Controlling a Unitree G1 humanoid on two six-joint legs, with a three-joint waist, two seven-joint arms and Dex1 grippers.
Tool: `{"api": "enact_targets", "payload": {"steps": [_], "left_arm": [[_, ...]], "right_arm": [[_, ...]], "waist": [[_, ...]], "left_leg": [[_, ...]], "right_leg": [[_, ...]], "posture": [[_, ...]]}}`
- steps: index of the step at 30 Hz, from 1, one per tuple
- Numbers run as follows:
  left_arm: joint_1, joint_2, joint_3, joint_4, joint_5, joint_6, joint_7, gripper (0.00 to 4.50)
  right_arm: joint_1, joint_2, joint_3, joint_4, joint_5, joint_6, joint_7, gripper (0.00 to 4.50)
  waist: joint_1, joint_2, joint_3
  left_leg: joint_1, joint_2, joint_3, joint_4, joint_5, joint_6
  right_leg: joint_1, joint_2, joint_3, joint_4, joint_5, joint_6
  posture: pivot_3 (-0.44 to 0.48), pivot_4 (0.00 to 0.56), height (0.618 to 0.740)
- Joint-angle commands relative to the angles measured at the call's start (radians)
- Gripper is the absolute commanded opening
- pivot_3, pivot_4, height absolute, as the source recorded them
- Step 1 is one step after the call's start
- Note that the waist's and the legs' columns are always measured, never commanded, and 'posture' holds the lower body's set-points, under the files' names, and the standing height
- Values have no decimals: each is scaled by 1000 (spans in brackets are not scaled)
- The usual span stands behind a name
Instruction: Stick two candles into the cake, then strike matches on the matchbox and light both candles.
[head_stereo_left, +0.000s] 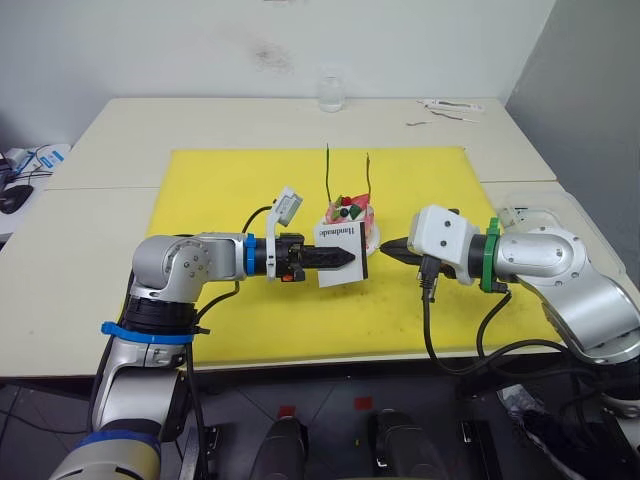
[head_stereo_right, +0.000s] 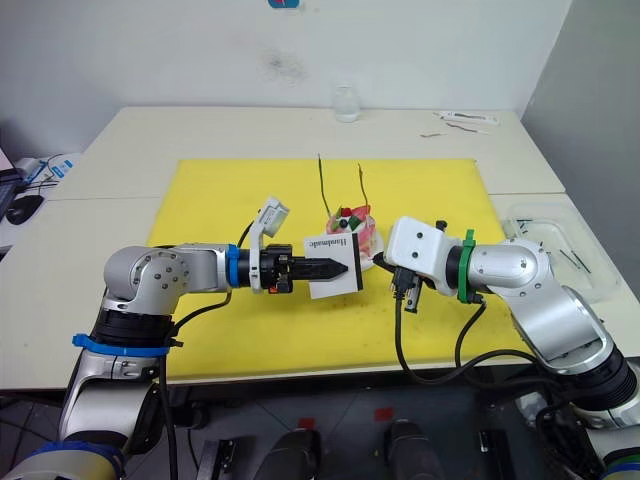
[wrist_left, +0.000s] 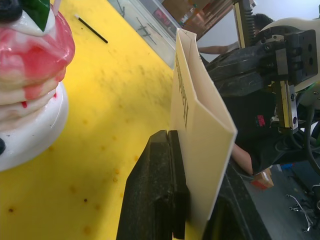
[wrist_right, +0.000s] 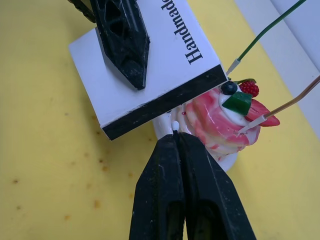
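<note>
The pink-and-white cake (head_stereo_left: 352, 212) stands on its white plate (wrist_left: 35, 130) in the middle of the yellow mat. A greenish candle (head_stereo_left: 327, 170) and a tan candle (head_stereo_left: 368, 175) stand stuck in its top. My left gripper (head_stereo_left: 345, 258) is shut on the white matchbox (head_stereo_left: 340, 236) and holds it upright just in front of the cake, with the black strip (wrist_right: 165, 102) facing my right gripper. My right gripper (head_stereo_left: 385, 246) is shut on a match. The match's white tip (wrist_right: 175, 125) sits just under the strip; contact cannot be told.
A yellow mat (head_stereo_left: 250, 180) covers the middle of the table. A glass (head_stereo_left: 331, 92) stands at the back edge, with small items (head_stereo_left: 450, 105) at the back right. A clear tray (head_stereo_right: 555, 235) lies to the right. A loose dark stick (wrist_left: 91, 29) lies on the mat.
</note>
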Motion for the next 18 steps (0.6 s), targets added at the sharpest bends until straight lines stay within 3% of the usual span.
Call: {"api": "enact_targets", "payload": {"steps": [1,18], "left_arm": [[-29,-11,1,-10,1,-22,-11,476],[-36,-18,5,-15,-9,-10,-19,476]], "right_arm": [[-41,13,3,-12,-11,-6,4,62],[-66,49,40,21,-50,-17,12,62]], "waist": [[0,0,0],[0,0,0]], "left_leg": [[0,0,0,0,0,0],[0,0,0,0,0,0]], "right_leg": [[0,0,0,0,0,0],[0,0,0,0,0,0]], "posture": [[0,150,740],[0,150,740]]}}
